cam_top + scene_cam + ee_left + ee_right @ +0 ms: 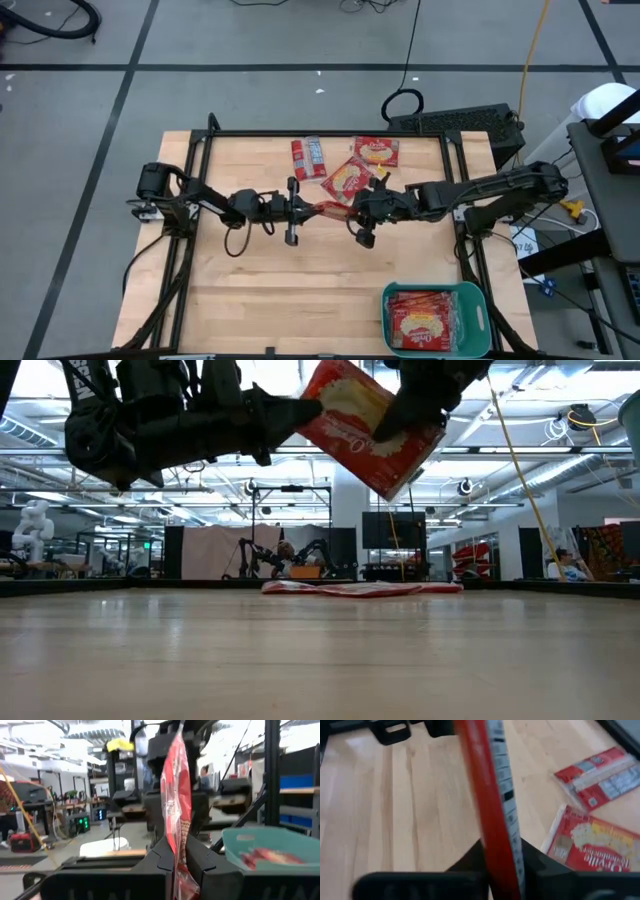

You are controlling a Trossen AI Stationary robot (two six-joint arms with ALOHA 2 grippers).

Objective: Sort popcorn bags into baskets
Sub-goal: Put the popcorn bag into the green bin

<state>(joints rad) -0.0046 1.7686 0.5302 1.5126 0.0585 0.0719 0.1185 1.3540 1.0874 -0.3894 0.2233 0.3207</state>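
**Both end effectors gripping one bag above mid-tabletop**

I'm seeing the left end effector (318,209) clenched on a red bag (372,426), holding it in the air over the middle of the tabletop (270,290). The right end effector (352,210) is meeting it from 3 o'clock, its fingers (540,865) pressing both faces of the same bag. Three more bags (350,180) are lying flat toward 12 o'clock. The basket (474,300) is sitting at about 5 o'clock, with bags already inside.
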